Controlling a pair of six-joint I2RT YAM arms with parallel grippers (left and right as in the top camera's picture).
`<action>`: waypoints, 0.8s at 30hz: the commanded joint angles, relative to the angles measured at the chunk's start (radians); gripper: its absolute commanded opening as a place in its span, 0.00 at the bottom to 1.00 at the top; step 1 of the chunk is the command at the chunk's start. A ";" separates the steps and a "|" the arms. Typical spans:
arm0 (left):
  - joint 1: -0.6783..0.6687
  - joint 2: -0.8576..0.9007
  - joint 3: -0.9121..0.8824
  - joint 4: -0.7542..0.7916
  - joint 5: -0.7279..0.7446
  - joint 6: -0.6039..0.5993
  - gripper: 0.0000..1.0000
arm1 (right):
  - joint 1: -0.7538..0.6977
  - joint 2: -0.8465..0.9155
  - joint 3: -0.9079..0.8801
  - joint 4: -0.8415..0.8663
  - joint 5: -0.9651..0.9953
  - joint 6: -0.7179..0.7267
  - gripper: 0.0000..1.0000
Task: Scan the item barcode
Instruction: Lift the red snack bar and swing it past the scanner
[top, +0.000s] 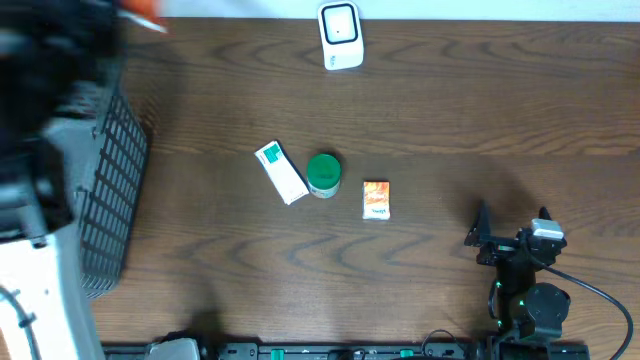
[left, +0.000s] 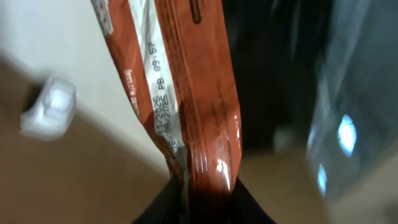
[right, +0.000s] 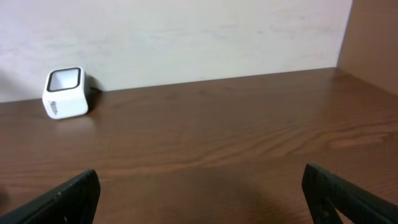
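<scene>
As seen from overhead, nearest on the right: right gripper (top: 511, 220), fingers spread wide, nothing between them, only bare wooden table (top: 450, 120) ahead. Farther in, mid-table, a row laid left to right: white-and-teal box (top: 282, 172), just beside it green-lidded jar (top: 323, 174), then small orange sachet (top: 376, 199) a little apart. Along the left side, grey mesh basket (top: 110, 190). Over it toward the far left, blurred left arm (top: 40, 90), with left gripper (left: 202, 202) pinched tight on one end of red-orange packet (left: 186, 81), held up off the table, white strip of printed date turned to the wrist camera. At the far edge, near centre: white scanner (top: 341, 37), well apart from that packet.
</scene>
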 joint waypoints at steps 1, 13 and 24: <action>-0.219 0.039 -0.002 -0.087 -0.095 0.225 0.15 | -0.005 -0.005 -0.004 -0.002 -0.005 -0.009 0.99; -0.737 0.365 -0.005 -0.296 -0.351 0.631 0.15 | -0.005 -0.005 -0.004 -0.002 -0.005 -0.009 0.99; -0.901 0.680 -0.005 -0.333 -0.445 0.703 0.15 | -0.005 -0.005 -0.004 -0.002 -0.005 -0.009 0.99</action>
